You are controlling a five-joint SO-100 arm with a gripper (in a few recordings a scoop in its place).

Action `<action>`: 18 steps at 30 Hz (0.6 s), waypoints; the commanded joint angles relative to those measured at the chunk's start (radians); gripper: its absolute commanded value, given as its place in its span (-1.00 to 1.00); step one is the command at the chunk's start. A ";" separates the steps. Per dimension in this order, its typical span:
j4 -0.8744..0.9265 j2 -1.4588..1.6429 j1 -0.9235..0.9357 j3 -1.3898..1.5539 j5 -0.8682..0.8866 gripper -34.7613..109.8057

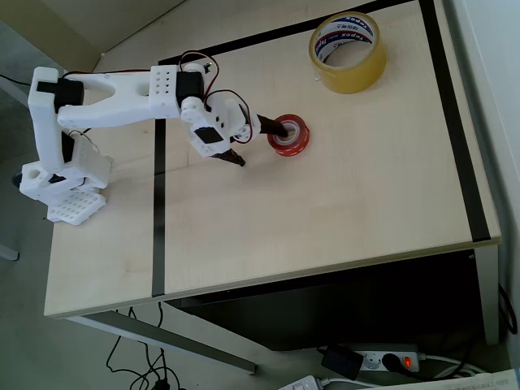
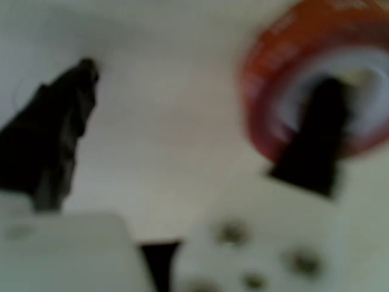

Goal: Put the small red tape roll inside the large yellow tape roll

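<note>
My fingers (image 1: 258,140) are wide open, one tip inside the red roll (image 1: 290,136) on the surface (image 1: 341,211), so I might push it, far from the yellow roll (image 1: 348,52).

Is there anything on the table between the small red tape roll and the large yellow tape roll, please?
Nothing visible. In the overhead view, bare table separates the small red tape roll from the large yellow tape roll. The gripper already has one finger in the red roll's hole.
</note>
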 commanded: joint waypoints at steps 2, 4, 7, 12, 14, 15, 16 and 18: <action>0.049 0.009 0.014 -0.101 -0.020 -0.52; 0.049 0.011 0.021 -0.115 -0.018 -0.52; 0.051 0.041 0.040 -0.138 -0.018 -0.52; 0.051 0.158 0.066 -0.233 -0.023 -0.52; 0.069 0.183 0.066 -0.336 -0.025 -0.52; 0.094 0.178 0.064 -0.416 -0.025 -0.52; 0.121 0.161 0.061 -0.506 -0.025 -0.52; 0.187 0.094 0.051 -0.735 -0.021 -0.52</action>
